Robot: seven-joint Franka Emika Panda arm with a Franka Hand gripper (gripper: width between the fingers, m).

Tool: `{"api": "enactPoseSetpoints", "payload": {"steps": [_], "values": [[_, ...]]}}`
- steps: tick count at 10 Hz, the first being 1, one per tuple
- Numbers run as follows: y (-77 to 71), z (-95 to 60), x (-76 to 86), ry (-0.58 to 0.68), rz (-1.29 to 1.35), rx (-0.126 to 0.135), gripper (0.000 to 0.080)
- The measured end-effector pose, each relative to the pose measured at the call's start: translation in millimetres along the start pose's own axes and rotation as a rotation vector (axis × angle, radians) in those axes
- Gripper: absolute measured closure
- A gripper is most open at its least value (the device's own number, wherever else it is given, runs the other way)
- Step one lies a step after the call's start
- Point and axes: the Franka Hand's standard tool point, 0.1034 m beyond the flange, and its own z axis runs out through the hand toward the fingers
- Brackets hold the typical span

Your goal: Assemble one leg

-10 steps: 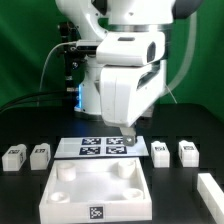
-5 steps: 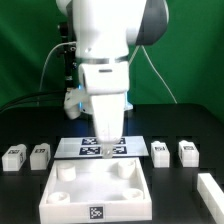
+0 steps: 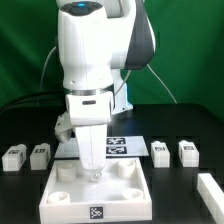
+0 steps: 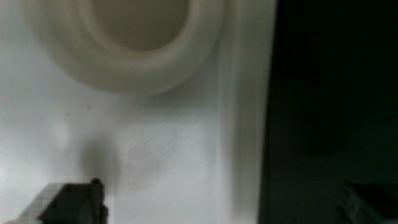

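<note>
Four small white legs with tags lie on the black table in the exterior view: two at the left (image 3: 13,157) (image 3: 39,155) and two at the right (image 3: 160,151) (image 3: 187,151). My gripper (image 3: 95,174) hangs low over the large white square panel (image 3: 60,200), near its far left socket (image 3: 66,172), well away from every leg. In the wrist view the gripper (image 4: 228,206) is open and empty. One dark fingertip (image 4: 75,204) shows over the panel surface (image 4: 196,130). A round socket (image 4: 134,40) lies ahead.
The marker board (image 3: 128,146) lies behind the panel, partly hidden by the arm. Another white part (image 3: 212,190) sits at the exterior view's right front edge. Dark table (image 4: 338,90) borders the panel in the wrist view.
The arm has swung toward the exterior view's left and forward, from over the marker board to over the white panel. The legs have not moved.
</note>
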Motion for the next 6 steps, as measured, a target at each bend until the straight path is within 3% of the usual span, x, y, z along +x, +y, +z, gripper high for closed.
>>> {"api": "enactPoseSetpoints", "payload": {"steps": [2, 3, 5, 6], "values": [[-0.7, 1.1, -0.1, 0.001, 0.001, 0.002, 0.0374], [-0.7, 1.2, -0.2, 0.001, 0.001, 0.002, 0.0374], [-1.0, 1.5, -0.2, 0.001, 0.001, 0.003, 0.0692], [0.1, 0.8, -0.5, 0.000, 0.002, -0.002, 0.0692]]}}
